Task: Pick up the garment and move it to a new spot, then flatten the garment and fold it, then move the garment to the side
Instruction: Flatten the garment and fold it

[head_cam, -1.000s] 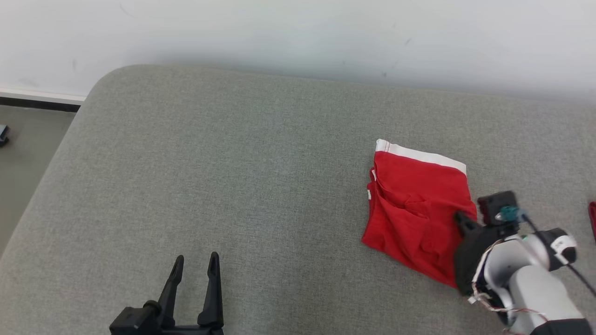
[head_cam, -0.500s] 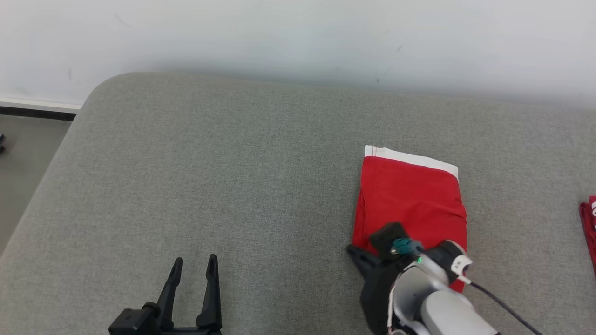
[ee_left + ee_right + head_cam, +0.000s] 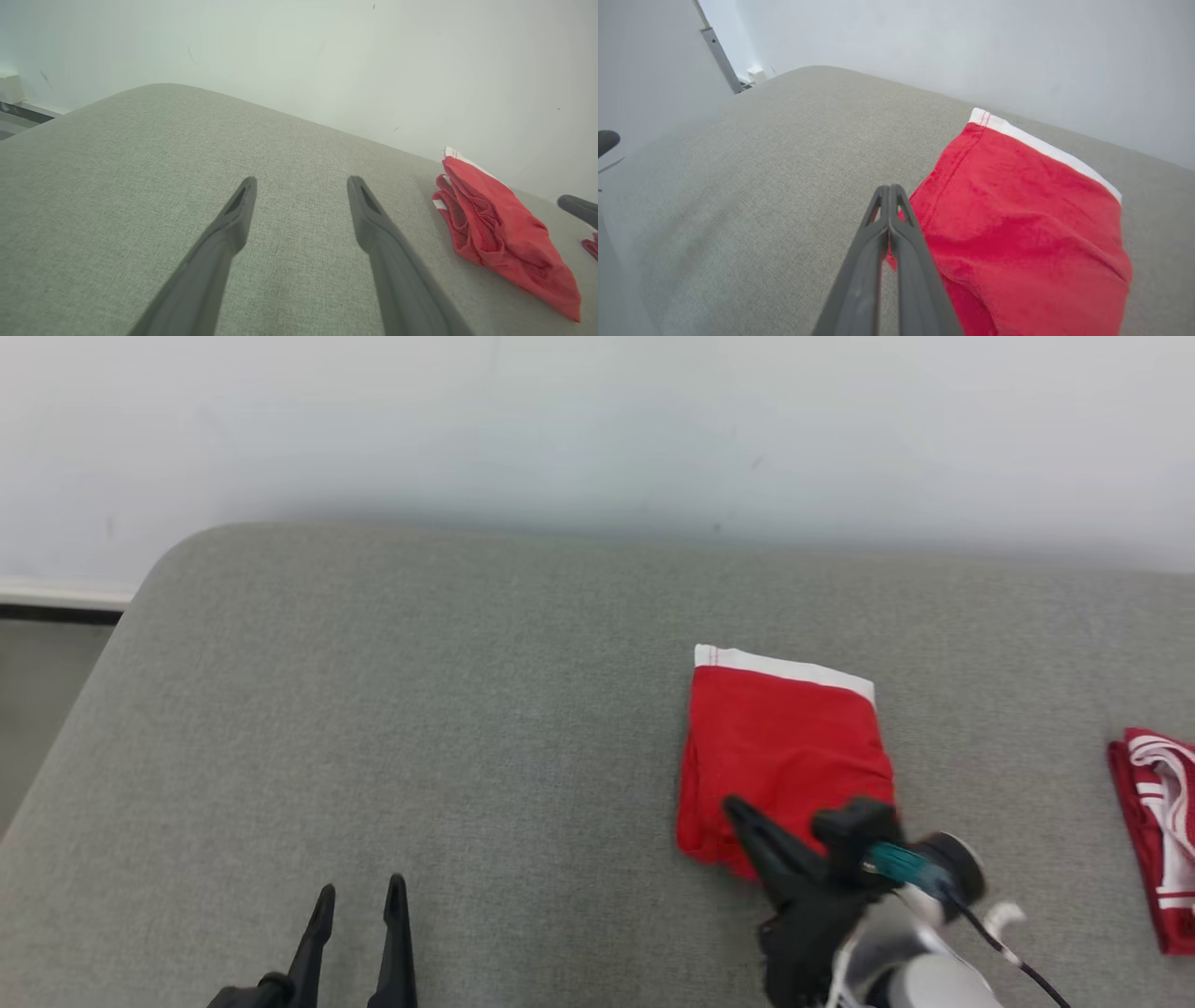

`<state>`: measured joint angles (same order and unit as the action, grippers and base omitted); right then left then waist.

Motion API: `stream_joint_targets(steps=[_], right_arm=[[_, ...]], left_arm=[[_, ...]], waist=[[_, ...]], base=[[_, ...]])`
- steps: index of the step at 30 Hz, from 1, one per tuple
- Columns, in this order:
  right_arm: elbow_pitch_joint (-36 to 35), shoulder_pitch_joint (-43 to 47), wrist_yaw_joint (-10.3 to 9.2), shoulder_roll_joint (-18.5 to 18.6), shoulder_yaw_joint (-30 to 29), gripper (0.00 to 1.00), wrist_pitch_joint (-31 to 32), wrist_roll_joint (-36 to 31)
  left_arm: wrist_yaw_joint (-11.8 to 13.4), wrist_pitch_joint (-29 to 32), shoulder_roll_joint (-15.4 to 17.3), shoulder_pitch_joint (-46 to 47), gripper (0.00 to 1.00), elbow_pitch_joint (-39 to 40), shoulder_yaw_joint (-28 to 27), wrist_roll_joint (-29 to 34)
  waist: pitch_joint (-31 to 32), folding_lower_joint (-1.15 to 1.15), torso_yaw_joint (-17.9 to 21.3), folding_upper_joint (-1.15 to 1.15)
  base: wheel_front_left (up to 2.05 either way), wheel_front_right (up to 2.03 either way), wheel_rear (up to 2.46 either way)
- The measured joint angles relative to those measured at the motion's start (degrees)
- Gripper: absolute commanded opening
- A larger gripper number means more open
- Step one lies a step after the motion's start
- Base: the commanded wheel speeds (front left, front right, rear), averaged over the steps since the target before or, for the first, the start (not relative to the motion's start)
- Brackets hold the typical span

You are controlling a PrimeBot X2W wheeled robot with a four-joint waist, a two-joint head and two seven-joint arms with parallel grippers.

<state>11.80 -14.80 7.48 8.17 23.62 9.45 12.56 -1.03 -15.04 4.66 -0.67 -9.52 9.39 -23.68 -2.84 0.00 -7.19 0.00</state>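
Observation:
The garment (image 3: 780,751), red shorts with a white waistband, lies folded flat on the grey cushion (image 3: 448,709), right of the middle. It shows again in the left wrist view (image 3: 495,228) and in the right wrist view (image 3: 1017,224). My right gripper (image 3: 732,806) is shut, its tips over the garment's near left corner. Seen along that wrist, the right gripper (image 3: 889,189) has its fingers pressed together beside the left hem, with no cloth visibly pinched. My left gripper (image 3: 359,893) stands open at the lower left with nothing between its fingers (image 3: 301,183), far from the garment.
A second red and white garment (image 3: 1153,840) lies at the cushion's right edge. A white wall (image 3: 597,420) runs close behind the cushion. The cushion's rounded left corner drops to the floor (image 3: 37,691).
My right gripper, shut throughout, swept from the garment's right edge leftward across its near edge. The garment now looks narrower and smoother. The camera shifted, so the whole picture moved.

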Motion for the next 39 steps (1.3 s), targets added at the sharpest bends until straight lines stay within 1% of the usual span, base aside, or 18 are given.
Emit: stream_joint_targets(steps=[1,2,4,5,6,9,12,16,20,26,31,39], right_arm=[[-0.94,1.5,0.0,-0.58,-2.26,0.0,-0.96,-1.22],[-2.0,3.03,0.0,-1.25,-4.5,0.14,-2.11,-2.41],[-4.01,6.11,0.0,-2.25,-9.83,0.79,-4.22,-4.71],[-4.97,7.72,0.0,-2.77,-12.5,0.95,-5.3,-5.76],[-5.89,9.18,0.0,-3.26,-15.08,1.0,-6.22,-6.53],[-8.42,12.56,0.0,-4.42,-21.59,1.0,-8.65,-7.91],[-9.88,14.99,0.0,-5.0,-26.01,1.0,-10.61,-8.25],[-10.09,17.25,0.0,-5.11,-29.56,1.0,-13.34,-8.57],[-7.09,18.31,0.0,-5.19,-31.64,1.0,-16.52,-8.56],[-2.64,18.9,0.0,-5.22,-31.12,1.0,-19.7,-8.42],[-0.13,19.3,0.0,-5.23,-29.87,1.0,-20.68,-8.04],[1.01,19.37,0.0,-5.13,-27.06,1.0,-21.24,-7.28]], left_arm=[[0.0,0.0,0.2,-0.43,1.0,0.12,-0.1,0.11],[0.02,0.0,0.4,-0.7,1.0,0.25,-0.24,0.37],[0.09,0.0,0.66,-1.04,1.0,0.86,-0.76,0.7],[0.12,0.0,0.77,-1.43,1.0,1.0,-0.99,0.82],[0.2,0.0,0.8,-1.85,1.0,1.12,-1.2,0.94],[0.27,0.0,0.96,-2.41,1.0,1.67,-1.81,1.72],[0.09,0.0,1.08,-2.7,1.0,1.72,-2.35,2.53],[0.0,0.0,0.87,-2.92,1.0,2.44,-3.65,3.45],[-0.71,0.0,0.57,-3.99,1.0,1.83,-4.38,4.69],[-2.13,0.0,0.26,-5.02,1.0,0.33,-5.63,7.2],[-3.48,0.0,-0.22,-6.04,1.0,-0.86,-6.38,8.13],[-4.53,0.0,-0.78,-6.71,1.0,-1.89,-7.14,9.54]], waist=[[0.33,0.0,0.37,0.0],[0.66,0.0,0.76,0.0],[1.37,0.0,1.54,0.0],[1.71,0.0,1.97,0.0],[2.02,0.0,2.4,0.0],[2.73,0.0,3.82,0.0],[3.25,0.0,5.21,0.0],[3.82,0.0,6.86,0.0],[4.26,0.0,8.32,0.0],[5.3,0.0,9.44,0.0],[6.01,0.0,9.68,0.0],[6.25,0.0,9.37,0.0]], base=[[0.0,0.0,0.0],[0.0,0.0,0.0],[0.0,0.0,0.0],[0.0,0.0,0.0],[0.0,0.0,0.0],[0.0,0.0,0.0],[0.0,0.0,0.0],[0.0,0.0,0.0],[0.0,0.0,0.0],[0.0,0.0,0.0],[0.0,0.0,0.0],[0.0,0.0,0.0]])
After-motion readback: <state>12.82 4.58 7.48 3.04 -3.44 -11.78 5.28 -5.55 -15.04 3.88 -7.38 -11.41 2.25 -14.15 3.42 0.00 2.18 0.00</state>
